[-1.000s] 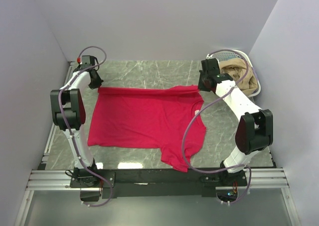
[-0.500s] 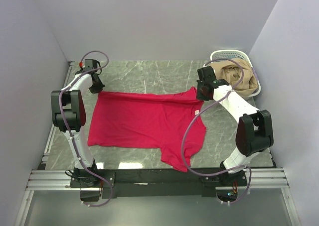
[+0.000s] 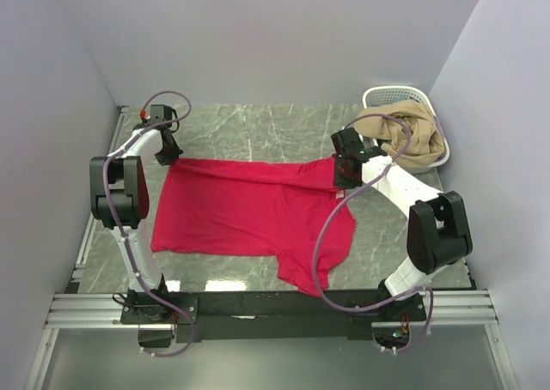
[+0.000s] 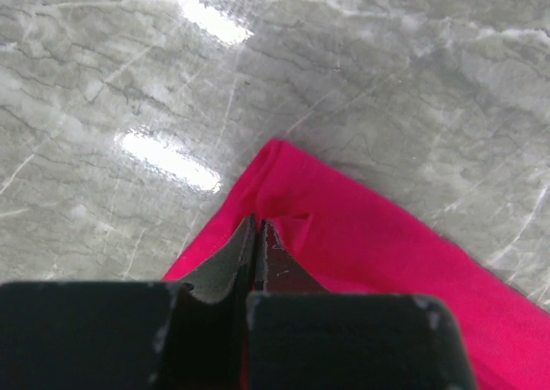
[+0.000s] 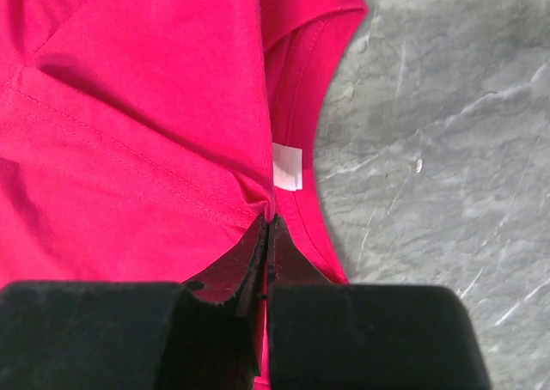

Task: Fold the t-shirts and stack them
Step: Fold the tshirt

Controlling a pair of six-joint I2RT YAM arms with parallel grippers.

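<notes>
the left tool [image 4: 258, 233] is pinched together on a far corner of the red t-shirt [image 3: 241, 210]; the right tool [image 5: 268, 227] is clamped on a fold beside its neck. the shirt lies spread on the tabletop [image 3: 258, 128], so folding looks barely begun, with nothing stacked. tan cloth [image 3: 408, 137] waits in the white basket [image 3: 378, 94]. the neck label [image 5: 288, 167] shows no readable writing.

Crimson t-shirt [image 3: 249, 210] with white label [image 5: 288, 167], grey veined marble table [image 3: 258, 128], white lattice basket [image 3: 393, 91]

T-shirt [image 3: 249, 210] lies on table [image 3: 258, 131], basket [image 3: 392, 91] at far right.
</notes>
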